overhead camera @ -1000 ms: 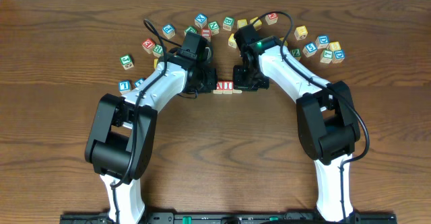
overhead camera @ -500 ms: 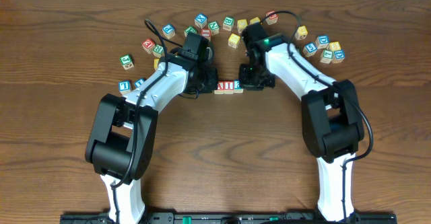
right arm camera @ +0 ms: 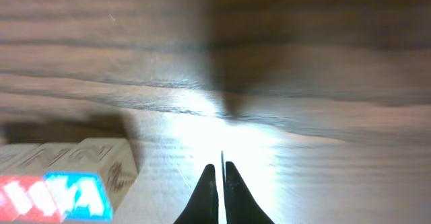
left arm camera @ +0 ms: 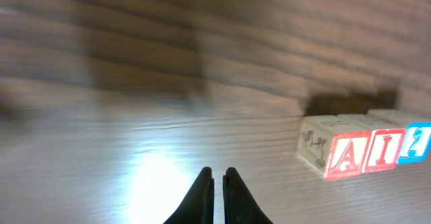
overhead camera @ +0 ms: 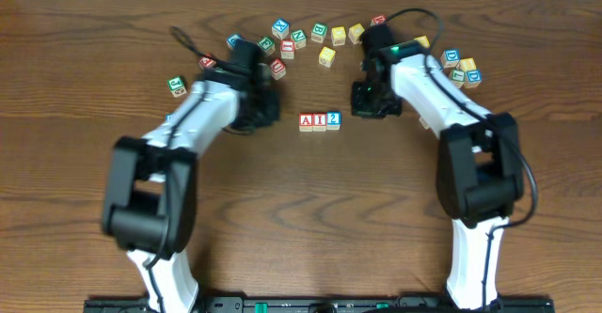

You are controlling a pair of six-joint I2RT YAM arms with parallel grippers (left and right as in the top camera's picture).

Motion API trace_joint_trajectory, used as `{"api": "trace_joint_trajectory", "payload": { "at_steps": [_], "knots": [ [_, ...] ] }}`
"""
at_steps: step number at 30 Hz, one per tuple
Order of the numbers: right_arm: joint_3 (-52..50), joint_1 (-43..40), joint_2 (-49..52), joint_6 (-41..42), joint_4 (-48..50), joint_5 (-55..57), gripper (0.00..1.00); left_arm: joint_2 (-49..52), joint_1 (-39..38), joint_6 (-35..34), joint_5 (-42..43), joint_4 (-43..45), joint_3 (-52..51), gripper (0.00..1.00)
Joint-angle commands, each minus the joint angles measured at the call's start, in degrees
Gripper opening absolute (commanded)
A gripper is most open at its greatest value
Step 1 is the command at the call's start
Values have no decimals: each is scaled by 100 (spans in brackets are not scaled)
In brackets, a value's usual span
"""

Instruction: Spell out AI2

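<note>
Three wooden cubes stand side by side in a row at mid-table: the red "A" cube (overhead camera: 307, 121), the red "I" cube (overhead camera: 320, 120) and the blue "2" cube (overhead camera: 333, 119). My left gripper (overhead camera: 266, 114) is shut and empty, a little left of the row. In the left wrist view its fingertips (left arm camera: 217, 175) hang over bare wood, with the "A" (left arm camera: 347, 158), "I" (left arm camera: 382, 154) and "2" (left arm camera: 417, 143) at the right. My right gripper (overhead camera: 365, 104) is shut and empty, right of the row. Its view (right arm camera: 219, 168) shows the "2" cube (right arm camera: 81, 196) at lower left.
Several loose letter cubes lie scattered along the back: a blue one (overhead camera: 280, 28), a green one (overhead camera: 320, 33), a yellow one (overhead camera: 326, 56), a cluster at the back right (overhead camera: 461, 70) and a green one at the left (overhead camera: 176, 86). The table (overhead camera: 310, 210) is brown wood.
Both grippers have drawn away from the row, the left one to the left and the right one to the right and back. The three cubes stay in line.
</note>
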Motion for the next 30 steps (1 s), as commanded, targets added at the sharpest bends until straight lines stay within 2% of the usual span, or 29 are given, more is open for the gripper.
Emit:
{"api": "trace_joint_trajectory", "payload": {
  "at_steps": [1, 4, 5, 6, 8, 10, 12, 13, 21, 26, 30],
  "knots": [
    [2, -192, -822, -597, -7, 68, 1, -796, 363, 289, -168, -120, 264, 8],
    [2, -267, -1320, -975, -44, 68, 1, -1272, 621, 280, -164, -164, 262, 10],
    [2, -280, -1502, -1047, -44, 68, 2, -1388, 675, 282, -166, -162, 262, 37],
    [2, -299, -1729, -1115, -48, 68, 4, -1508, 726, 282, -164, -162, 262, 98],
    [2, -321, -2138, -1187, -72, 68, 15, -1663, 780, 247, -162, -140, 262, 98],
    [2, -334, -2557, -1189, -120, 68, 36, -1727, 782, 92, -162, -31, 262, 98],
    [2, -343, -2992, -1189, -208, 66, 86, -1733, 782, 94, -164, -11, 262, 98],
    [2, -343, -3180, -1189, -264, 66, 99, -1729, 782, 94, -164, -9, 262, 98],
    [2, -321, -4308, -1187, -420, 63, 99, -1722, 782, 94, -164, -9, 262, 98],
    [2, -321, -4592, -1189, -535, 66, 99, -1722, 782, 94, -164, -9, 262, 98],
    [2, -328, -4723, -1342, -695, 629, 99, -1722, 782, 94, -164, -9, 262, 98]
  ]
}}
